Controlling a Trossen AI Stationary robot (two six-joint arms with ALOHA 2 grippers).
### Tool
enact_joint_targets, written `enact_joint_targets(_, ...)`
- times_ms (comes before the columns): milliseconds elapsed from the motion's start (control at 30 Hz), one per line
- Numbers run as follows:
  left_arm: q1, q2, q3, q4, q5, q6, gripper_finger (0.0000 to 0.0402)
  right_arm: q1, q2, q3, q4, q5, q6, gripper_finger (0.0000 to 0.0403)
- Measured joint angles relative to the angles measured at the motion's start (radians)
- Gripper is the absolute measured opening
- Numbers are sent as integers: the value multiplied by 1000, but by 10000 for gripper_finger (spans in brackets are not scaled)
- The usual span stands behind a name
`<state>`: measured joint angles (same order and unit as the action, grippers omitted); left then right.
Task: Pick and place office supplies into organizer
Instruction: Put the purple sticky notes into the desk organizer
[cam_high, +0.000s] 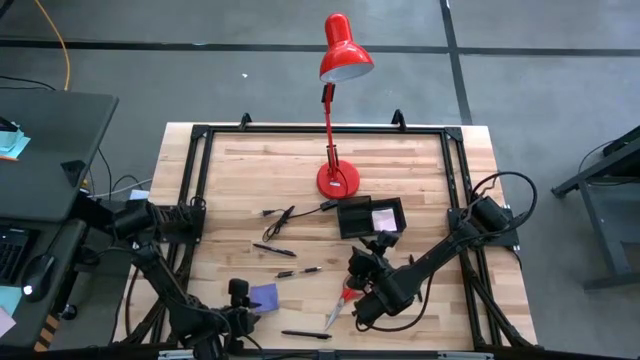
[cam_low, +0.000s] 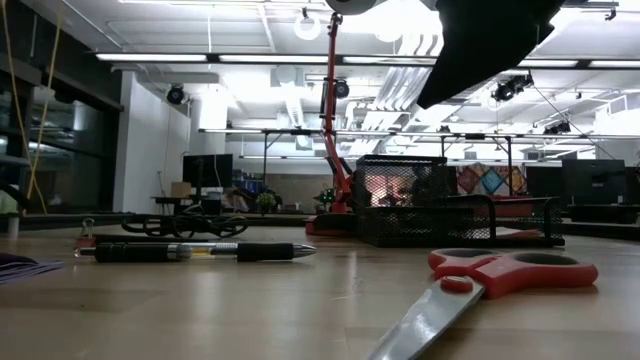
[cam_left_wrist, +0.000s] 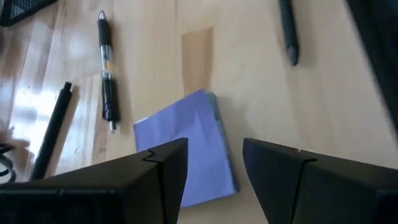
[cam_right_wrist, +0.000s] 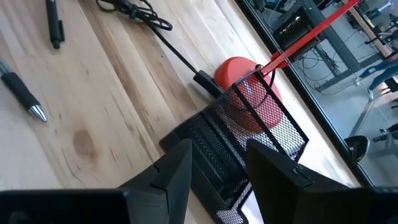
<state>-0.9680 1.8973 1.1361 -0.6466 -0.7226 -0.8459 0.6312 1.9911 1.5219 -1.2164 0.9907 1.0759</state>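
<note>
On the wooden desk (cam_high: 420, 190), the black mesh organizer (cam_high: 371, 217) sits mid-desk by the lamp base while the right gripper (cam_right_wrist: 216, 163), empty and part-open, hovers above it and the left gripper (cam_left_wrist: 214, 163), likewise open, hangs over the light, floppy purple sticky-note pad (cam_left_wrist: 189, 146) near the front edge, probably best pinched across its edges.

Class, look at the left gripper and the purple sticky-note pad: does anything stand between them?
Nothing visible does. The left gripper hangs open directly over the purple sticky-note pad, with only bare table around it.
</note>
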Motion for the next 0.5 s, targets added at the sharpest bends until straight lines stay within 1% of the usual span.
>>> enact_joint_targets(167,8,0,-19,16,1,-13,145,0,0,0,14,1,0,142)
enact_joint_targets(233,6,0,-19,21,0,7,145,0,5,0,15,2,0,142)
enact_joint_targets(333,6,5,-19,43,0,31,145,0,26,0,15,-1,1,142)
enact_joint_targets(500,12,51,-18,67,8,64,145,-1,78,0,10,-21,-6,140)
